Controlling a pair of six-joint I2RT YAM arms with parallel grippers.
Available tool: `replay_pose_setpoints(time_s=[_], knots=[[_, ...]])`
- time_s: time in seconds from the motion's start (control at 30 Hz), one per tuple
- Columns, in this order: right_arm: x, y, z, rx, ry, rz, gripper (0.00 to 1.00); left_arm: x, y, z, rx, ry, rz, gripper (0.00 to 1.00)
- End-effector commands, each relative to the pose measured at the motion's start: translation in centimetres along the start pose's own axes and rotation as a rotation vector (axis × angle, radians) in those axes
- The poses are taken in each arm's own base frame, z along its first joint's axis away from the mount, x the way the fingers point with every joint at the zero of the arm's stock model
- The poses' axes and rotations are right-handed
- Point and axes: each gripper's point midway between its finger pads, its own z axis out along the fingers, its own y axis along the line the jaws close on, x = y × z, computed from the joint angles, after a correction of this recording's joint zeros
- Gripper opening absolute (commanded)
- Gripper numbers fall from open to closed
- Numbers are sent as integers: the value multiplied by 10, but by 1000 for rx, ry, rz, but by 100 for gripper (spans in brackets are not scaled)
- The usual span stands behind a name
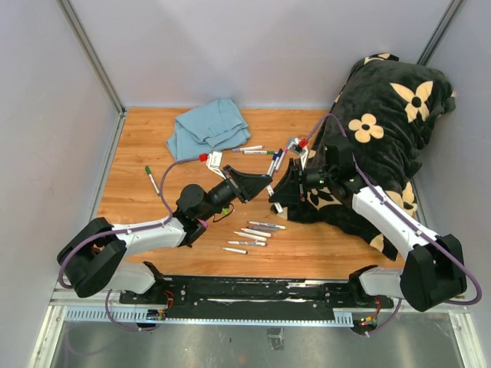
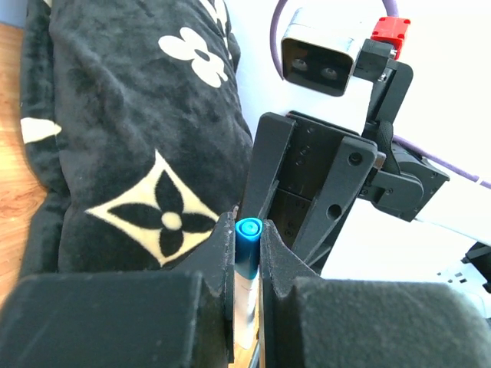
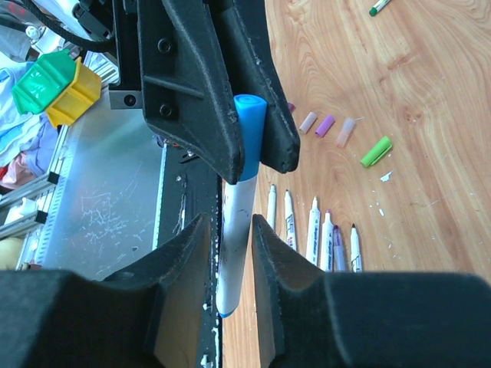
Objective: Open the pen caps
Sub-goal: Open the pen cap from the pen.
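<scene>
Blue pen cap, clamped by left claw

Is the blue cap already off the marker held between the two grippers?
No. In the right wrist view the blue cap sits on the white marker barrel, pinched by the left gripper.

No legible text, perhaps for blur.

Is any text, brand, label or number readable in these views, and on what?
None can be read.
Marker barrels lying on the table: dark print marks, too small to read.
Blue-capped marker held between both grippers: no legible print.
Black cushion: flower pattern only, no lettering.
</scene>
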Motion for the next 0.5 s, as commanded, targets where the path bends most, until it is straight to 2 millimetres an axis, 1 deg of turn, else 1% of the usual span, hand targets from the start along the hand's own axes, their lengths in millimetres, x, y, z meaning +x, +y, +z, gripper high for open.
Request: replay_pose_setpoints(time_s=[0.0, 0.1, 0.13, 0.2, 0.33, 0.4, 0.47], knots=[[1, 4, 6, -15, 3, -8, 23, -11, -8, 2, 30, -48, 15, 0], [1, 6, 7, -28, 9, -7, 2, -30, -8, 4, 16, -93, 52, 0], [2, 6, 8, -33, 13, -3, 1, -41, -6, 4, 10, -118, 62, 0], [5, 7, 10, -44, 26, 8, 1, -71, -2, 1, -7, -190, 67, 0], [14, 8, 18, -71, 64, 24, 1, -143, -1, -7, -23, -371, 105, 0], [17, 10, 21, -85, 77, 29, 1, -169, -5, -8, -30, -426, 130, 0], [20, 9, 23, -90, 86, 36, 1, -187, -6, -9, -40, -461, 142, 0]])
